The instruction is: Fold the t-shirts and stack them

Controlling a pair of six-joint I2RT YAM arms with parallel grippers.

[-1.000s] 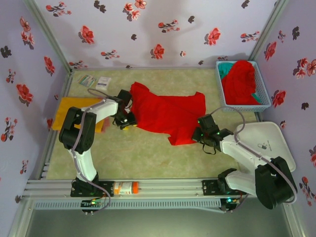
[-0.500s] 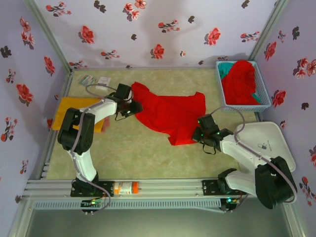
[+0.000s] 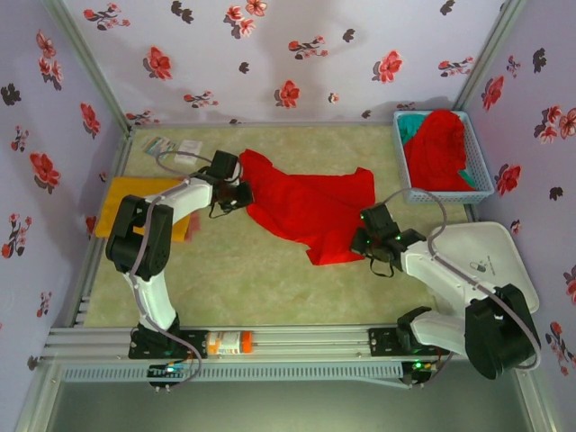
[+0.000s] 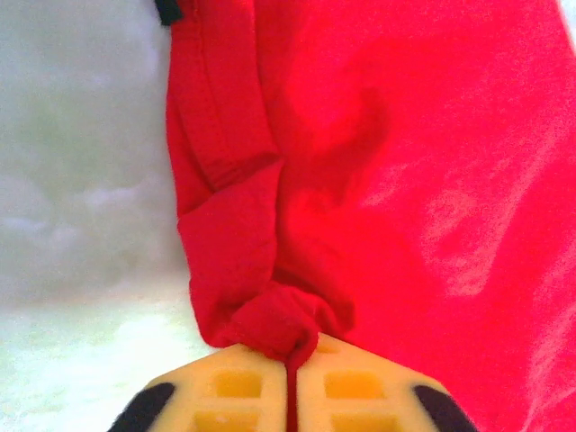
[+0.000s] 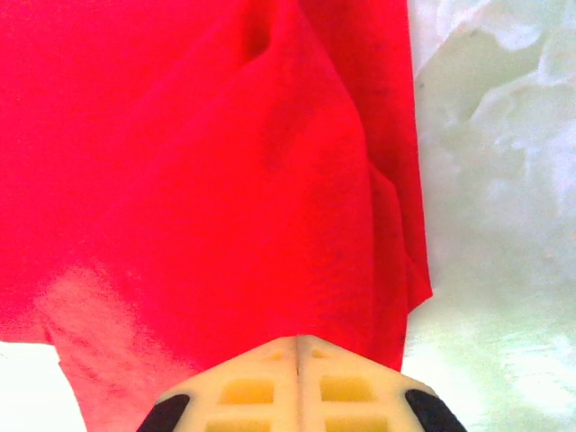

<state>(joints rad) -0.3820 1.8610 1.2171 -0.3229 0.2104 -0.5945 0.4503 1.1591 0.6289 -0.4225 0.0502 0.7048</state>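
Left gripper (image 4: 294, 356), open before, now tight on red t-shirt (image 4: 405, 180)

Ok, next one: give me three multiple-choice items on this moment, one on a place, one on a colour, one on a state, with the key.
1. Where on the table does the blue basket stand?
A) far right corner
B) near left corner
C) centre

2. What colour is the folded shirt at the left edge?
A) teal
B) orange-yellow
C) white

3. The left gripper is:
A) open above bare table
B) shut on the red t-shirt
C) shut on the basket rim

Key:
1 A, it sits by the back wall on the right.
2 B, the top view shows it orange-yellow.
3 B, the left wrist view shows red cloth pinched in its closed jaws.
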